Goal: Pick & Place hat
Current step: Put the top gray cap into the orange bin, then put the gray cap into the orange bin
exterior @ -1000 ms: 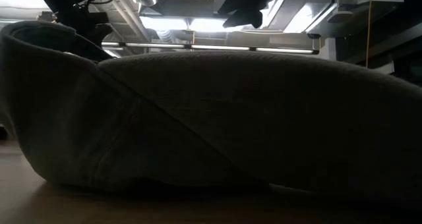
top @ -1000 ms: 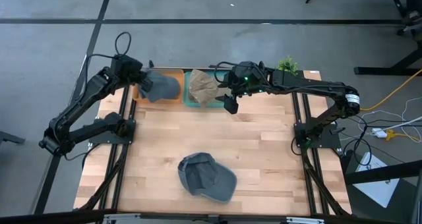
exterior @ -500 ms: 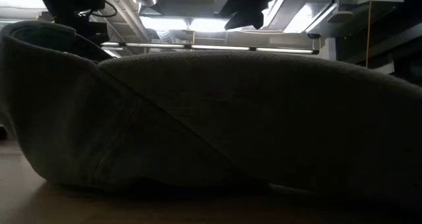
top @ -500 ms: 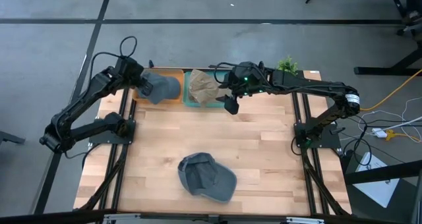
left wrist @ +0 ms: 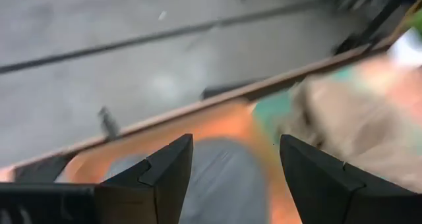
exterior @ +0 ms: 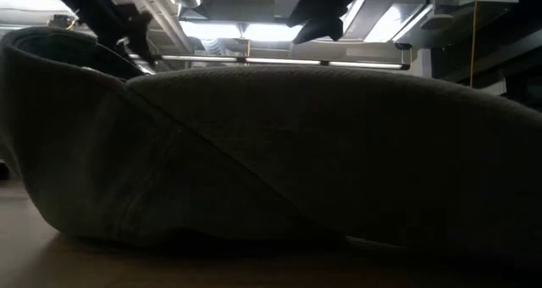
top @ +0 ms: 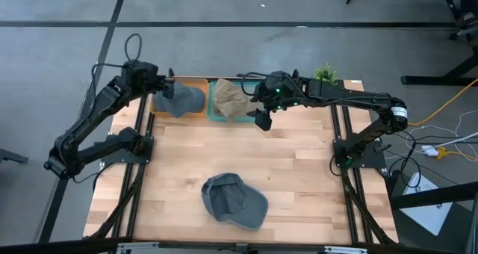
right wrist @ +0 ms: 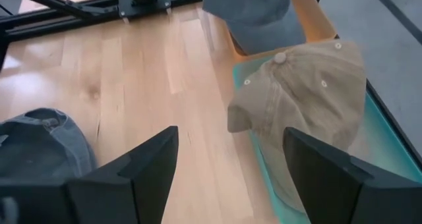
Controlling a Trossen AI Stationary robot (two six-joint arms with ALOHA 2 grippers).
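My left pincer [top: 166, 84] spread wide above the grey hat [top: 183, 99] in the orange bin [top: 200, 83], my right pincer [top: 259, 117] open, empty, beside the tan hat [top: 231, 98]

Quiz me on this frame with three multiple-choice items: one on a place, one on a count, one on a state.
1. Where is the tan cap?
A. in the green bin
B. on the bare table
C. in the orange bin

2. How many caps are in view?
A. one
B. two
C. three

3. How is the left claw?
A. shut on a cap
B. open, empty
C. out of view

Answers:
A, the tan cap lies in the green bin.
C, also a grey cap in the orange bin and a cap on the table.
B, the left claw shows spread fingers.
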